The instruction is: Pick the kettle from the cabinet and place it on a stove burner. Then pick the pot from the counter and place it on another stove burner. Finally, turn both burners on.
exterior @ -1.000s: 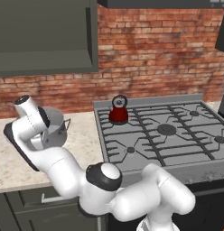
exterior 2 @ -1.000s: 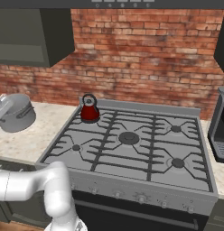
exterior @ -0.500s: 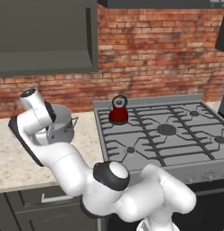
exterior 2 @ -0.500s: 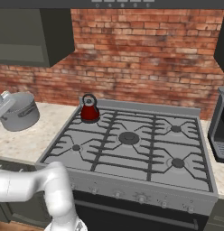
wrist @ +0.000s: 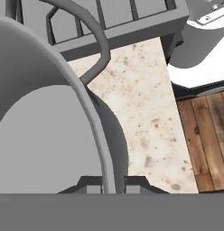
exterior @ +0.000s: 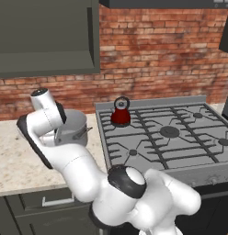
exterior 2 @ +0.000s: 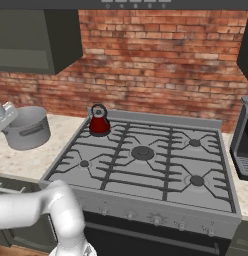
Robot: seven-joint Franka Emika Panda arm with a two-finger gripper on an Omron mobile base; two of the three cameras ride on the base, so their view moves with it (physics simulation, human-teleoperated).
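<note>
The gripper (wrist: 113, 182) is pinching the rim of the pot (wrist: 50, 135), one fingertip sitting inside the wall and the other outside. A loop handle (wrist: 89, 40) is curving off the rim beyond the fingers, and speckled counter (wrist: 141, 122) is showing under and beside the pot.

From the left base view, the arm is bending over the counter (exterior: 14, 170) and reaching down onto the near side of the pot (exterior: 74, 128), which is sitting just left of the stove (exterior: 171, 137). From the right base view, the pot (exterior 2: 28, 129) is tilting slightly beside the stove's left edge.

Farther back, the kettle (exterior: 120, 112) is standing on the rear left burner, upright, well apart from the pot. Above the counter, the cabinet (exterior: 47, 36) is hanging against the brick wall (exterior: 157, 59).
</note>
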